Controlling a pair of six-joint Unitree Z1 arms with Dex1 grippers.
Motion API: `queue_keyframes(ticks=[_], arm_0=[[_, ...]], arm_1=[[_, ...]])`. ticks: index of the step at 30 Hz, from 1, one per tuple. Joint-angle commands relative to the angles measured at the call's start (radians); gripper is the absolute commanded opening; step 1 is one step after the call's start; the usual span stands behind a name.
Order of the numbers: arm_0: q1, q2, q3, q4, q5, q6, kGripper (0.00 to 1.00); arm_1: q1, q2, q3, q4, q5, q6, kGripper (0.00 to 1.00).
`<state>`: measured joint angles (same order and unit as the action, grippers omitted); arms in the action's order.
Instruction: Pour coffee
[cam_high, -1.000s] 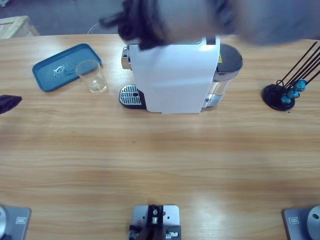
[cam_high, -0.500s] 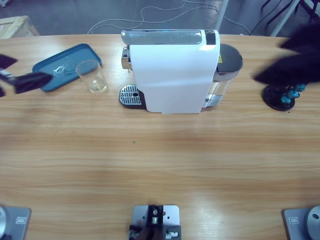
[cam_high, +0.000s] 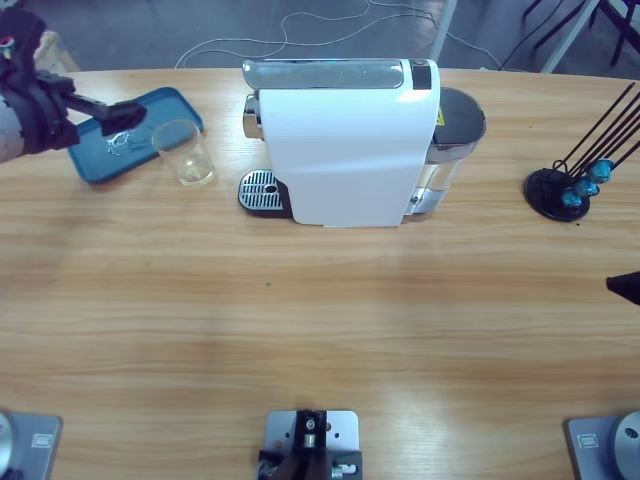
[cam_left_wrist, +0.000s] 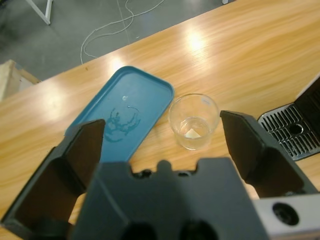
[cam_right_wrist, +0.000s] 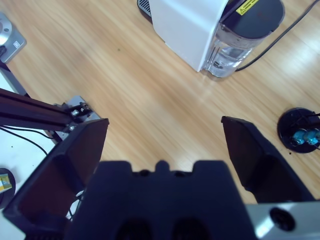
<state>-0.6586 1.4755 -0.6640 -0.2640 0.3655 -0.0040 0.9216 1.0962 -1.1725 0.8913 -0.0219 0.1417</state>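
Wooden surface (cam_high: 320, 320): long, runs the full width of the high view and carries all items.

Capsule coffee machine (cam_high: 345, 145): white body, silver top bar, stands upright at the back middle of the surface. A round clear water tank (cam_high: 452, 140) with a dark lid sits against one side; a perforated drip grille (cam_high: 260, 190) projects from the other.

Blue tray (cam_high: 125, 135): lies flat, well to the grille side of the machine, with a few wet marks on its floor.

Left tool (cam_high: 105, 112): enters at the upper left corner of the high view and hangs over the tray. Jaws spread wide, nothing between them.

Right tool (cam_right_wrist: 165, 150): only a dark tip shows at the right edge of the high view. In its wrist view the jaws are spread wide and hold nothing, high above the surface.

Capsule stand (cam_high: 565, 190): black round base with thin rods, holding blue capsules (cam_high: 590, 178), beyond the tank.

Clear glass tumbler (cam_high: 183, 152): upright on the surface, just beside the tray, between tray and grille.

Coffee (cam_left_wrist: 192, 133): none in the tumbler.
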Motion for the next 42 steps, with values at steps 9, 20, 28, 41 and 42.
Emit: queue_keyframes(ticks=[9, 20, 28, 41, 42], arm_0=[[0.197, 0.12, 0.006, -0.042, -0.392, -0.096, 0.987], [0.197, 0.203, -0.03, -0.041, -0.381, -0.073, 0.987], [0.197, 0.264, -0.085, -0.032, -0.385, -0.073, 0.987], [0.195, 0.314, -0.088, -0.02, -0.378, -0.053, 0.987], [0.195, 0.317, -0.088, -0.02, -0.376, -0.053, 0.987]], arm_1=[[-0.006, -0.016, 0.098, -0.074, 0.005, 0.01, 1.0], [-0.005, -0.05, 0.15, -0.089, 0.005, 0.013, 1.0], [-0.005, -0.046, 0.155, -0.102, -0.014, 0.003, 1.0], [-0.005, -0.026, 0.169, -0.136, -0.024, 0.001, 1.0], [-0.006, -0.026, 0.169, -0.137, -0.024, 0.001, 1.0]])
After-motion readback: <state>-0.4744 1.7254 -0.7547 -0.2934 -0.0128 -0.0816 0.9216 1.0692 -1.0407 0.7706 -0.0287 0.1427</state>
